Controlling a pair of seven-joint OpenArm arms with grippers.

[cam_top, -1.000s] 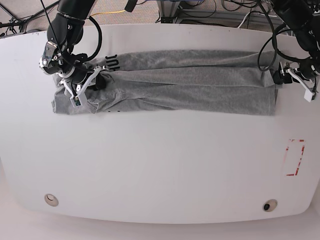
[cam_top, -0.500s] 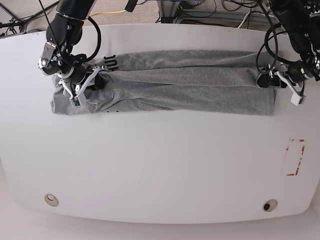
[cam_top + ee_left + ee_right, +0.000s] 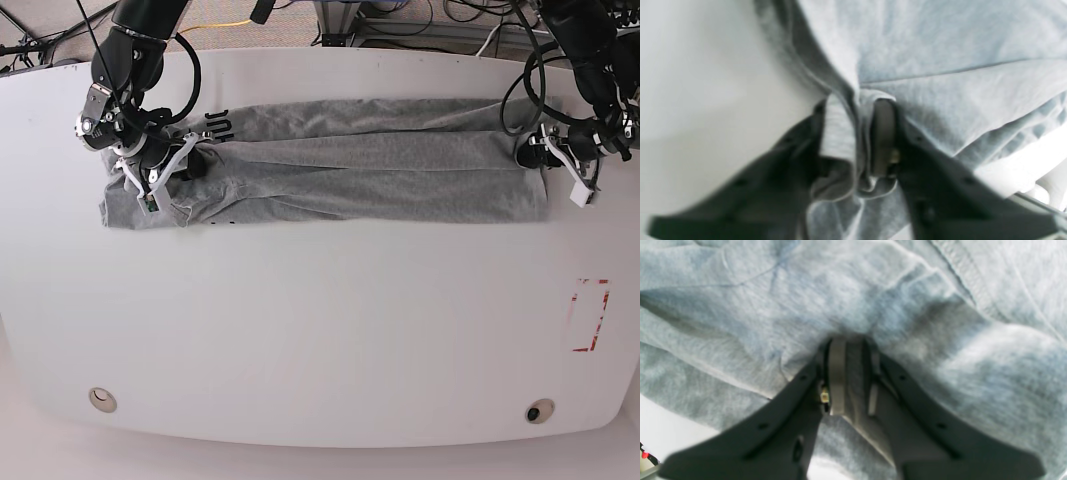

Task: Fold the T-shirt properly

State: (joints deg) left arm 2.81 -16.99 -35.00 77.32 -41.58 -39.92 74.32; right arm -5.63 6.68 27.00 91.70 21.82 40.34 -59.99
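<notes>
The light grey T-shirt (image 3: 360, 165) lies as a long folded band across the far half of the white table (image 3: 320, 330), with black lettering showing near its left end. My right gripper (image 3: 190, 160) is at that left end, shut on a bunch of cloth. Close up, the right gripper (image 3: 853, 373) has grey T-shirt (image 3: 806, 290) pinched between its dark fingers. My left gripper (image 3: 530, 155) is at the band's right end. In its wrist view the left gripper (image 3: 858, 133) is closing on a gathered fold of the T-shirt (image 3: 957, 66).
A red rectangular mark (image 3: 590, 315) is on the table at the right. Two small round fittings (image 3: 102, 400) (image 3: 540, 411) sit near the front edge. Cables and gear lie beyond the back edge.
My left gripper moved left onto the shirt's right end and went from open to closing on the cloth. The right gripper kept its hold and shifted slightly to the left.
</notes>
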